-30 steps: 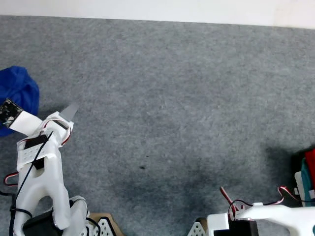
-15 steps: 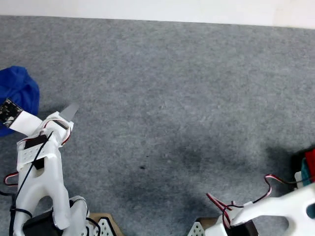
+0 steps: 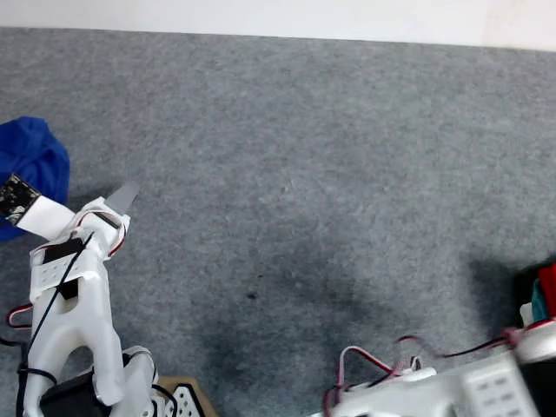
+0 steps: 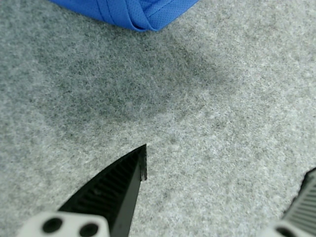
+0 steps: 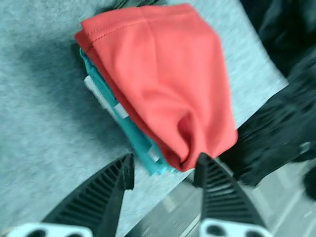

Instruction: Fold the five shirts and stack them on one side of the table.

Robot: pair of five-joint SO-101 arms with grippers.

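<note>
Two pincers, both released.

Right pincer (image 5: 165, 190): about half open, grasping nothing, poised above the near-right corner of the table (image 5: 44, 113), with the fingertips just over the near end of a small pile. Topmost there, red shirt (image 5: 163, 84), rumpled and bulging. Beneath it, teal shirt (image 5: 129, 129), with a white layer (image 5: 106, 101) peeking out between. Sits hard against the table's right edge. Farther right, off the table, dark fabric (image 5: 276, 128).

Risks, as judged from here:
- Could pinch only the loose red top fold and drag it askew across the teal shirt, for lack of a deep bite.
- Could catch the teal hem together with the red and lift two garments at once.
- Could nudge the whole pile over the right edge, with so little felt left on that side.
- Could snag the dark fabric if swung too far right.

Left pincer (image 4: 217, 197): likewise released and empty, low over bare grey felt at the left. Just beyond it and apart, blue shirt (image 4: 128, 10), a rounded heap at the table's left edge. Cannot tell whether folded. Might take a thick bunch there and leave a lump.
</note>
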